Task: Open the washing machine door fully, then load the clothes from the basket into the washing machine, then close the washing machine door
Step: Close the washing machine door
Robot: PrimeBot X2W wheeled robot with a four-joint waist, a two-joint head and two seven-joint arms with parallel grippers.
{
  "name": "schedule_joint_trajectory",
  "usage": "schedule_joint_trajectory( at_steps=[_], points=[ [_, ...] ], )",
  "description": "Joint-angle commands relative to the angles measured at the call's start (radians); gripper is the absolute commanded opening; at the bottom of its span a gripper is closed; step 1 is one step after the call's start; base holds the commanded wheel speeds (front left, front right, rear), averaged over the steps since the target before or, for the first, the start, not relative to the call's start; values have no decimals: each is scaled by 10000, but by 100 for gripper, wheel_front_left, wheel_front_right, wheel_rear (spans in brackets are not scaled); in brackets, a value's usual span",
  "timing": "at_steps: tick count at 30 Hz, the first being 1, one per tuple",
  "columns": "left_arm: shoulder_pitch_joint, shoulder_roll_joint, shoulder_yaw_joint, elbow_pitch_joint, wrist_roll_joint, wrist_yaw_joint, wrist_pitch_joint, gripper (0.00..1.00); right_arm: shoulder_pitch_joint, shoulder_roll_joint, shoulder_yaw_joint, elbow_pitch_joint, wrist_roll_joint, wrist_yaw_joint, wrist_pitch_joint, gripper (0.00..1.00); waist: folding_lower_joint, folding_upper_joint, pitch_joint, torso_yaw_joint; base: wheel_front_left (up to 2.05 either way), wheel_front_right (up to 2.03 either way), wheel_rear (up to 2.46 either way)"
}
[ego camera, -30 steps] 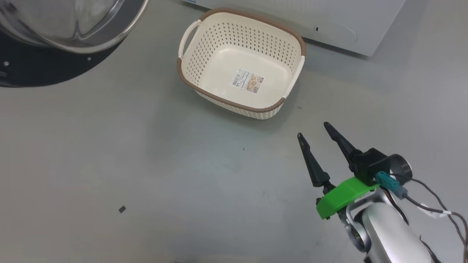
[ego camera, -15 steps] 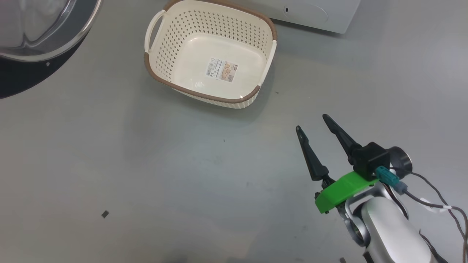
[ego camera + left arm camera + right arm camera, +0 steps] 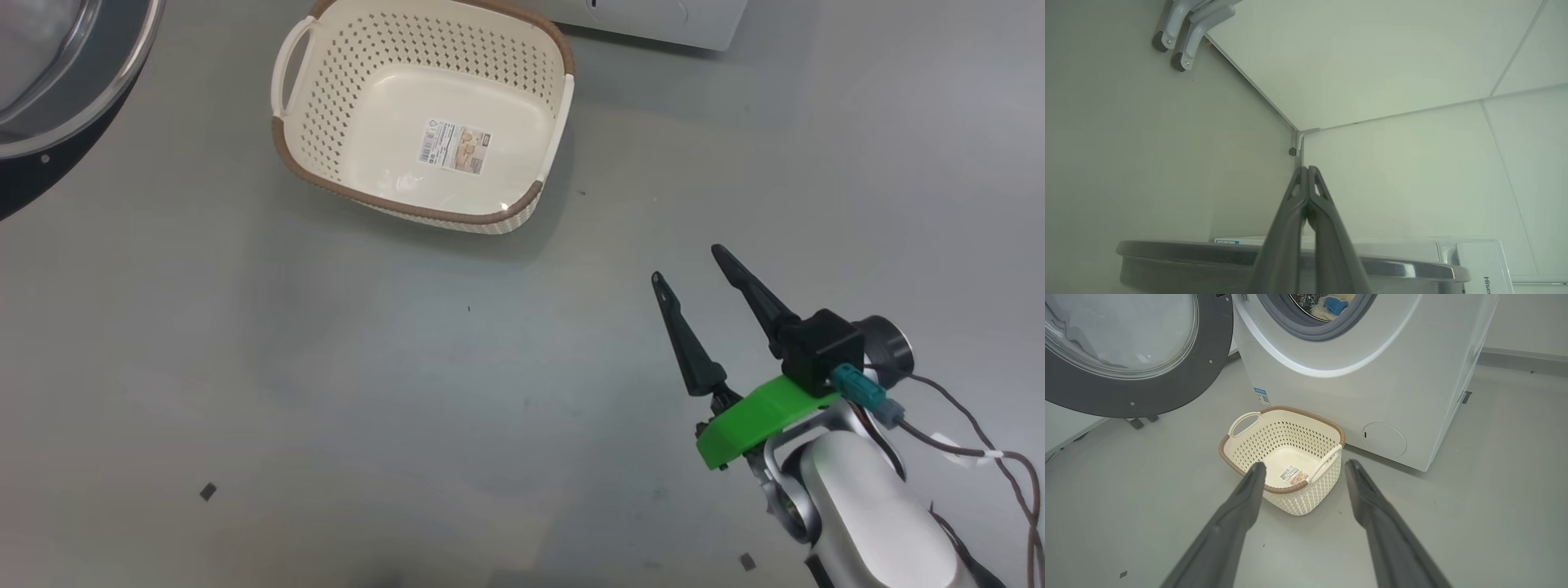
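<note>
1. The right gripper (image 3: 687,263) hangs over bare floor (image 3: 408,384) with its two dark fingers spread wide and nothing between them. It points toward the basket and is well apart from it.
2. The left gripper (image 3: 1307,168) has its fingers pressed tip to tip and holds nothing. In the left wrist view a dark glossy band crosses beneath them. It is probably the rim of the washing machine door (image 3: 1106,396) seen edge-on, but I cannot tell whether the fingers touch it.
3. The basket (image 3: 408,210) stands on the floor just in front of the bottom front edge of the washing machine (image 3: 1372,388). It holds nothing but the label (image 3: 453,147) on its bottom.
4. The clothes (image 3: 1331,304) lie inside the drum, cream fabric with a blue patch, just behind the grey gasket (image 3: 1306,330) at the lower lip of the opening.
5. The door stands swung wide, clear of the opening. Loading looks finished, so the step left is to close the door.
6. What could go wrong:
   - The fabric sits close to the lip. A fold hanging over the gasket would get pinched and stop the latch from catching.
   - Closed fingertips pushing on a glossy rim or the bulging glass may slide off, leaving the door ajar.
   - A push near the hinge could swing the door without seating it.
   - If the robot turns to follow the door, the spread right fingers could knock the basket, though they look well clear of it now.
</note>
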Motion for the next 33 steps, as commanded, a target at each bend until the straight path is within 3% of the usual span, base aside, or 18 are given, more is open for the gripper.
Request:
schedule_joint_trajectory(
  at_steps=[1, 33],
  points=[
    [-5, 1005, -47, -200, 109, 58, 118, 0, -156, 59, 202, -332, 28, 4, -92, 100, -1, 0, 13, -62, 0, 0, 0],
    [-419, 579, -659, 110, 502, -51, 1416, 0, 90, 59, 242, -470, 26, 4, -150, 100, -1, 0, -118, -585, 0, 0, 0]
  ],
)
